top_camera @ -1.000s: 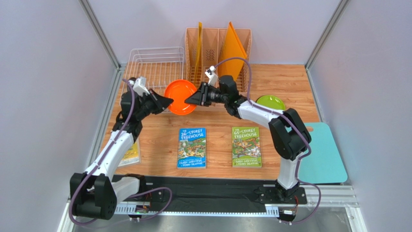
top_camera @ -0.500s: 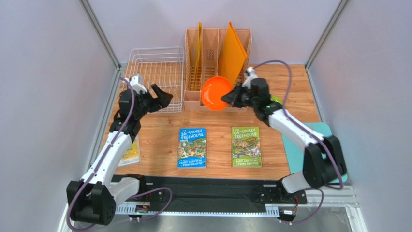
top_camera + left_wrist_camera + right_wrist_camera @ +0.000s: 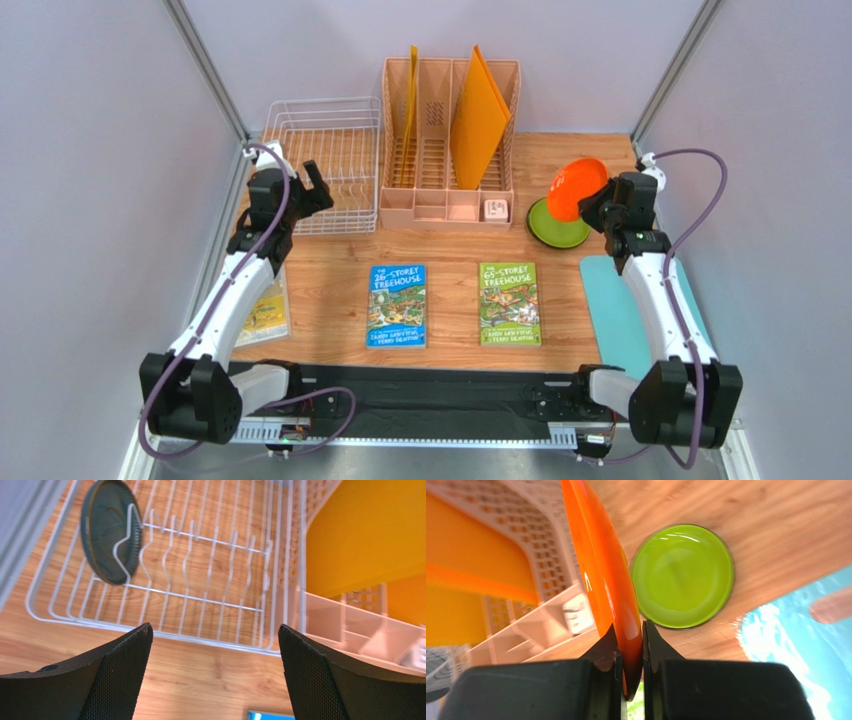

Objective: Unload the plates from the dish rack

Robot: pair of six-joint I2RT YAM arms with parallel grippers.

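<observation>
From above, we saw two plates on the right. The orange plate (image 3: 577, 188) was tilted and pinched in the right gripper (image 3: 592, 203), above the lime green plate (image 3: 556, 227), which lay flat on the wooden worktop (image 3: 450, 300). The white dish rack (image 3: 322, 150) sat at the back left, with the left gripper (image 3: 318, 186) just beside it. Three books (image 3: 397, 305) lay near us. Pale walls (image 3: 100, 150) stood on three sides.

From the left wrist, that gripper was wide apart with nothing in it. One black plate (image 3: 102, 532) stood in the rack.

From the right wrist, the fingers (image 3: 603, 652) squeezed the orange plate's rim.
</observation>
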